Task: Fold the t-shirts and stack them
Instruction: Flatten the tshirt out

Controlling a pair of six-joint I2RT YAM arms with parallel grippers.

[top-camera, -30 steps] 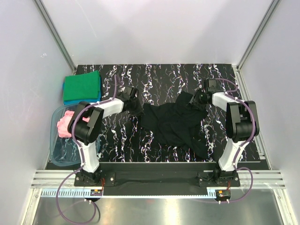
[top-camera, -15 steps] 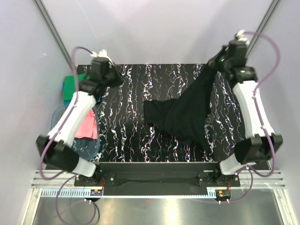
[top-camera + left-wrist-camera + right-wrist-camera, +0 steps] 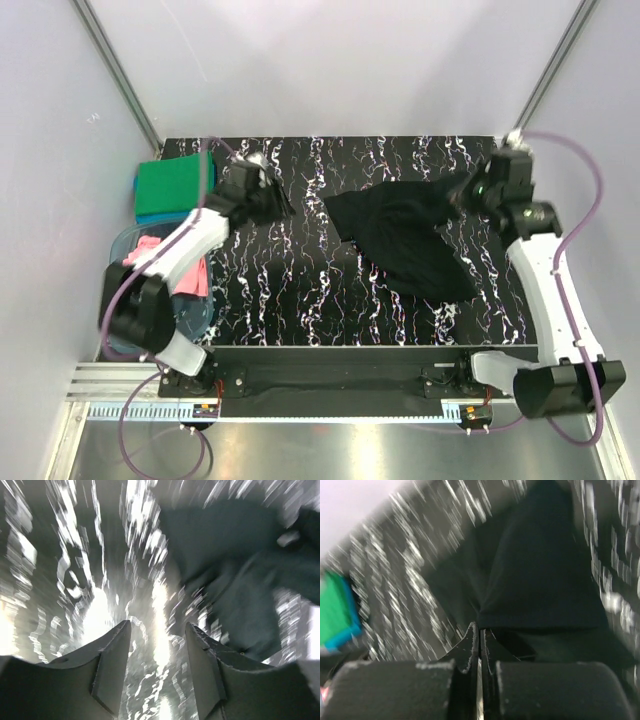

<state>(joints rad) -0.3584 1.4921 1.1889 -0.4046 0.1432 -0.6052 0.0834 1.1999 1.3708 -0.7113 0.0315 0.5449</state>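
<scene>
The black t-shirt (image 3: pixel 405 235) lies rumpled on the marbled table, right of centre. My right gripper (image 3: pixel 468 193) is at its far right corner, shut on the cloth's edge; in the right wrist view the closed fingertips (image 3: pixel 479 628) meet the shirt's hem (image 3: pixel 540 595). My left gripper (image 3: pixel 283 203) hovers left of the shirt, open and empty (image 3: pixel 157 630), with the black shirt (image 3: pixel 240 560) ahead to its right. A folded green t-shirt (image 3: pixel 175 183) sits on a blue t-shirt (image 3: pixel 150 215) at the far left. The pink t-shirt (image 3: pixel 170 265) lies inside the tub.
The clear blue-tinted tub (image 3: pixel 125 310) stands at the near left edge of the table, beside the left arm. Grey walls close in the table on the left, back and right. Both wrist views are motion-blurred.
My right arm has come down from high at the back right, laying the black shirt out on the table. My left arm swung from the far left corner toward the middle and opened its jaws.
</scene>
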